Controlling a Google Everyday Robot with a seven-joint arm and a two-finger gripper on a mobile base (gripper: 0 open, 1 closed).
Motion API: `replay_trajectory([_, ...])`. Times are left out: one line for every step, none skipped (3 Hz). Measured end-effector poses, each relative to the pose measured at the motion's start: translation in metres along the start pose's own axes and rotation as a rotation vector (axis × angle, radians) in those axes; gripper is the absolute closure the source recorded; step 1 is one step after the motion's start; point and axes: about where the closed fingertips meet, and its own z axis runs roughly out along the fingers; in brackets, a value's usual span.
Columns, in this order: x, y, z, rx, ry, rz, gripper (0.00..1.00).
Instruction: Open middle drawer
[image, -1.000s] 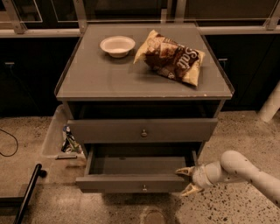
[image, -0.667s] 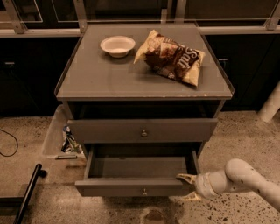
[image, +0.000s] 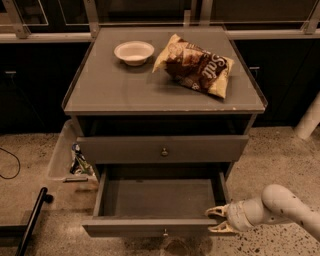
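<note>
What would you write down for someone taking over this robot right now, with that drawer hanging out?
Gripper: open, fingers spread, low at the right front corner of the middle drawer. I cannot tell whether it touches the front.
Middle drawer: pulled well out, brass knob facing forward.
Drawer above: shut.
On the cabinet top: a white bowl and a chip bag, untouched.
Done: the drawer looks open.
Left: probably just backing the arm clear of the drawer.
</note>
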Motion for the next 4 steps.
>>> replay_trajectory([0.0, 0.0, 0.0, 0.0, 0.0, 0.0, 0.83])
replay_trajectory([0.0, 0.0, 0.0, 0.0, 0.0, 0.0, 0.59])
replay_trajectory([0.0, 0.0, 0.0, -0.001, -0.001, 0.0, 0.35])
replay_trajectory([-0.006, -0.004, 0.012, -0.017, -0.025, -0.011, 0.12])
